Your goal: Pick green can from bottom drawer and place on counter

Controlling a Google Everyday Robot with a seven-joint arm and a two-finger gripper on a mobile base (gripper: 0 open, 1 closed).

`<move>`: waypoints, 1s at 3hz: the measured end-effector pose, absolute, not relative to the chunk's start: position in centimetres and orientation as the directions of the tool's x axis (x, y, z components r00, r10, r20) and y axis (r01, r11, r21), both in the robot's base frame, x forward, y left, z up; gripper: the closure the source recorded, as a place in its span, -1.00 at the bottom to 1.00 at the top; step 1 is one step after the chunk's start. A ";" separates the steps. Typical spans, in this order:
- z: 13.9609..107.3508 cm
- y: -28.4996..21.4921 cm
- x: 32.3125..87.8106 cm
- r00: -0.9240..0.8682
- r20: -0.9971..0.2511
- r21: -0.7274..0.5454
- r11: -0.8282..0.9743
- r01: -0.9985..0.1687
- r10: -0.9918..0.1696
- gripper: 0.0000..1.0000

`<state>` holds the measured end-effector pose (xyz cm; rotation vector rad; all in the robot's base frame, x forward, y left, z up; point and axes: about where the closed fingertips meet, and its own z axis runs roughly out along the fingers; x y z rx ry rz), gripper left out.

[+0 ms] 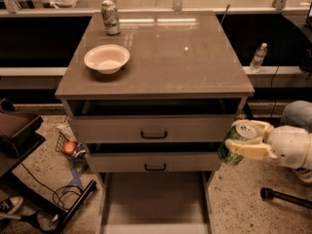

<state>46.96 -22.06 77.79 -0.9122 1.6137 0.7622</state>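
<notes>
Hand [233,139] holds green can [242,131] right of open bottom drawer [153,199]

The gripper [237,139] grips the green can [228,153] just below the counter's [161,57] front right corner, its white arm reaching in from the right.

Two cans: the green can [227,153] at four o'clock from the counter [165,52], a paler whitish can [110,17] at eleven o'clock on it. One white bowl [107,58] at nine o'clock on the slab. Three drawers: the bottom drawer [155,199] pulled out at six o'clock, the middle drawer [117,163], the top drawer [107,129]. One gripper [237,139] at four o'clock beside the cabinet, clasped round the green can. One clear bottle [258,57] at three o'clock.
</notes>
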 end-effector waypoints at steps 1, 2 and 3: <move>83.8 -22.8 50.4 -0.140 -0.976 0.018 0.577 -0.817 -0.169 1.00; 89.9 -22.6 55.7 -0.145 -0.972 -0.020 0.685 -0.729 -0.183 1.00; 92.8 -22.6 59.3 -0.134 -0.971 -0.063 0.756 -0.652 -0.196 1.00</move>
